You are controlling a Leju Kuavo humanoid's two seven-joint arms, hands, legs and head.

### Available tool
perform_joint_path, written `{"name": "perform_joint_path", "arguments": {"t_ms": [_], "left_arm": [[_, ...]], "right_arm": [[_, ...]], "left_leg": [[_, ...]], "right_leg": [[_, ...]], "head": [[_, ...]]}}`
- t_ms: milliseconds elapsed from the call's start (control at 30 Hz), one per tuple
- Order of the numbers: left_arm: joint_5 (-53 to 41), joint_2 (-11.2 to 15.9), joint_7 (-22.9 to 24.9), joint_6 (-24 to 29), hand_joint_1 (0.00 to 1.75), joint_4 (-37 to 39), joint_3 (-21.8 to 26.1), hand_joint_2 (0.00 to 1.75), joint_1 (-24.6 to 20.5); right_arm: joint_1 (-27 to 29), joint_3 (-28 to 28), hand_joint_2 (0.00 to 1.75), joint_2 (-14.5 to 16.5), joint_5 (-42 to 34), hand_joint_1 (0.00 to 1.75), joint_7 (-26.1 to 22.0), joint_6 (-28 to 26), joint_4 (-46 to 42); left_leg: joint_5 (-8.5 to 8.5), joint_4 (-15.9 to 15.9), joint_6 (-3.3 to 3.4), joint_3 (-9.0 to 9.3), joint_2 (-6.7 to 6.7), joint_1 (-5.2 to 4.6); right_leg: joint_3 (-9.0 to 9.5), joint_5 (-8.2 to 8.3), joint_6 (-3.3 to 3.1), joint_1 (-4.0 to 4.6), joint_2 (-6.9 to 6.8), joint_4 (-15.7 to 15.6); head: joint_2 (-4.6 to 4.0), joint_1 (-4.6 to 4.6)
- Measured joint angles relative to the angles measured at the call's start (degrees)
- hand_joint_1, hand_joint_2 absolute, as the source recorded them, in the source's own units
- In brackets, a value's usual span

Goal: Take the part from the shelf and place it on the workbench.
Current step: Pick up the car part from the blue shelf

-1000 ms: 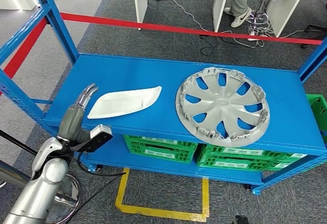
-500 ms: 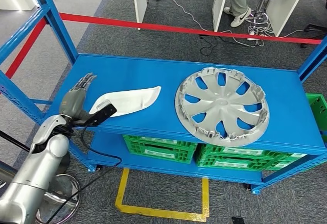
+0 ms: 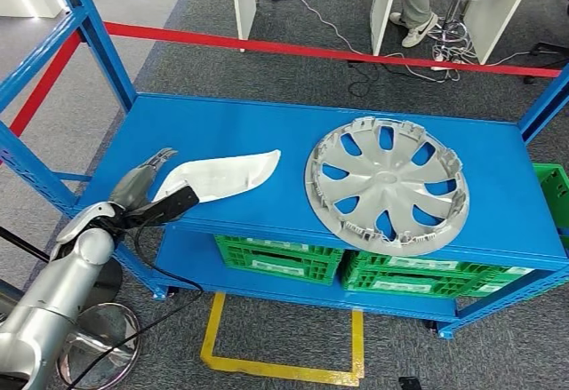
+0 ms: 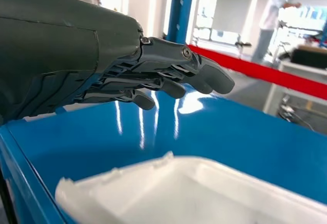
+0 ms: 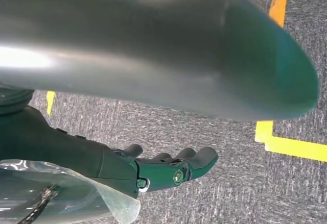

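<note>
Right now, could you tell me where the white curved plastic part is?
In the head view, the white curved plastic part lies flat on the blue shelf, left of the silver wheel cover, with the left hand at its near-left end.

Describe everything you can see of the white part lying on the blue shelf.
The white part is a long, shallow, tray-like piece, seemingly matte plastic, with a raised rim and one end tapering to a point toward the hubcap. It lies flat on the blue shelf, left of the hubcap and apart from it. The left hand sits at its blunt end, fingers extended above the shelf; contact cannot be confirmed.
</note>
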Motion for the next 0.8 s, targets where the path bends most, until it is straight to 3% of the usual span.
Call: {"name": "perform_joint_path", "arguments": {"t_ms": [200, 433, 800], "left_arm": [[4.55, 1.26, -2.47, -2.14, 0.0, 0.15, -2.13, 1.75, 0.01], [3.6, 2.37, 0.37, -2.18, 0.0, 0.44, -5.12, 1.75, -0.44], [1.05, 1.83, 2.49, -0.9, 0.0, 4.4, -8.09, 1.75, -4.2]], "right_arm": [[-0.15, -0.02, 0.0, 0.0, 1.02, 0.0, -0.36, 0.22, 0.0], [-0.53, -0.02, 0.0, 0.0, 1.8, 0.0, -0.32, 0.44, 0.0], [-0.87, -0.02, 0.0, 0.0, 2.7, 0.0, 0.36, 0.57, 0.0]], "left_leg": [[0.0, 0.0, 0.0, 0.0, 0.0, 0.0], [0.0, 0.0, 0.0, 0.0, 0.0, 0.0], [0.0, 0.01, 0.0, 0.0, 0.0, 0.0]], "right_leg": [[0.0, 0.0, 0.0, 0.0, 0.0, 0.01], [-0.01, 0.0, 0.0, 0.0, -0.01, 0.01], [-0.01, 0.0, 0.0, 0.0, 0.0, 0.01]], "head": [[0.0, 0.01], [0.0, 0.01], [0.0, 0.01]]}}
